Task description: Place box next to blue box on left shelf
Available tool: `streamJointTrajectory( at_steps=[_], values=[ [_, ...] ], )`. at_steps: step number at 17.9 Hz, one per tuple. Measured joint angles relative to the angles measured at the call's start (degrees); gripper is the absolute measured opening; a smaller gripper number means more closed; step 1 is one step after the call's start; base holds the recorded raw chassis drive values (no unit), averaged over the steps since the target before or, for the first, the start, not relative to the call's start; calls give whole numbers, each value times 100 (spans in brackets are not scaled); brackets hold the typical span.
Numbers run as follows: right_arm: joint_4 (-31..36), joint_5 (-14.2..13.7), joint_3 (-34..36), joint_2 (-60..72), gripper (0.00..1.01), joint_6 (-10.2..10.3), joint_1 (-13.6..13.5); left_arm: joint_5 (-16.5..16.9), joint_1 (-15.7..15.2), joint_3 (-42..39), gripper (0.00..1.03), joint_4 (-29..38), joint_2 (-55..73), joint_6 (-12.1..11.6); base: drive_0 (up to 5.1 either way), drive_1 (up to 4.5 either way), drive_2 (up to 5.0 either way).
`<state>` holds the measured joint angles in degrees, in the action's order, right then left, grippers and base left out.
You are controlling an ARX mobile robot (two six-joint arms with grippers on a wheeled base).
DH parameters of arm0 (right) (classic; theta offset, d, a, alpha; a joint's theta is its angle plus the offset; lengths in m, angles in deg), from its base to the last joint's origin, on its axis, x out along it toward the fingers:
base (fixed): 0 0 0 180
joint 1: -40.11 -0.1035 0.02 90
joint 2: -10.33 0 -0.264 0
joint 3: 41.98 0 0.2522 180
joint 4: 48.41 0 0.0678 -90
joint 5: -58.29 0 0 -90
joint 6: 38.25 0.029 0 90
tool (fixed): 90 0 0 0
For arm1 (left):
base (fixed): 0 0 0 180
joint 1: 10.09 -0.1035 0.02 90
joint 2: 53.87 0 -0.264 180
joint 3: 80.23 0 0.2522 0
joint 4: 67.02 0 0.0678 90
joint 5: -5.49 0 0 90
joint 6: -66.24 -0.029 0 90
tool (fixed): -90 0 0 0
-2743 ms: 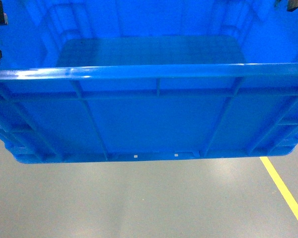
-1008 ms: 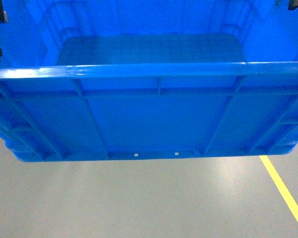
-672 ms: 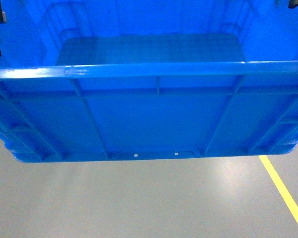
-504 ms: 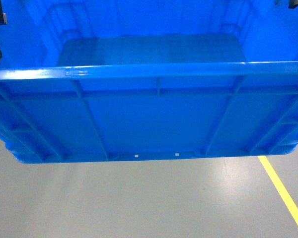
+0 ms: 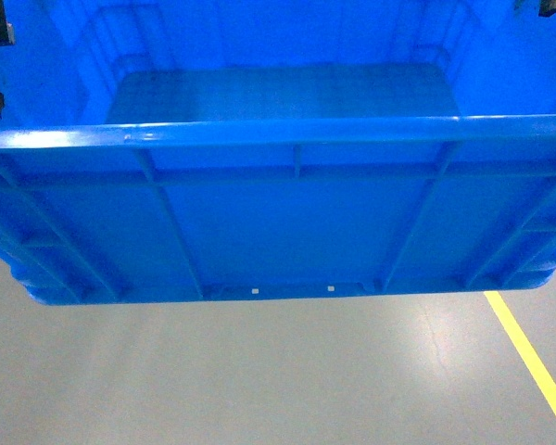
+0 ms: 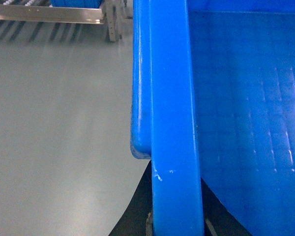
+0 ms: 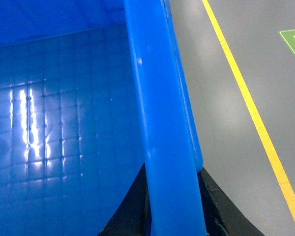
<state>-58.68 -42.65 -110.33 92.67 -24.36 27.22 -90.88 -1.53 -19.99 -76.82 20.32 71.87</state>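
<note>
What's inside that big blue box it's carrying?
Nothing visible: the box shows only its bare gridded bottom. Its far corners show in the head view, and those are empty.

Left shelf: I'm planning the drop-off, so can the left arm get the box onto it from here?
Probably not yet. The left gripper straddles the box rim, held above bare floor; the left shelf shows only far off in the left wrist view.

L gripper point(image 6: 174, 223) clamped astride box point(image 5: 287, 222) rim; R gripper point(image 7: 173, 216) likewise, opp. rim.
</note>
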Motion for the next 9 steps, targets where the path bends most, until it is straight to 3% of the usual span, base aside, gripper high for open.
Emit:
streamJointTrajectory(
  at_steps=[9],
  values=[
    [-15,0,2,0,17,4,0,-4,2,-2,6,-4,-7,0,-15,417,-447]
  ],
)
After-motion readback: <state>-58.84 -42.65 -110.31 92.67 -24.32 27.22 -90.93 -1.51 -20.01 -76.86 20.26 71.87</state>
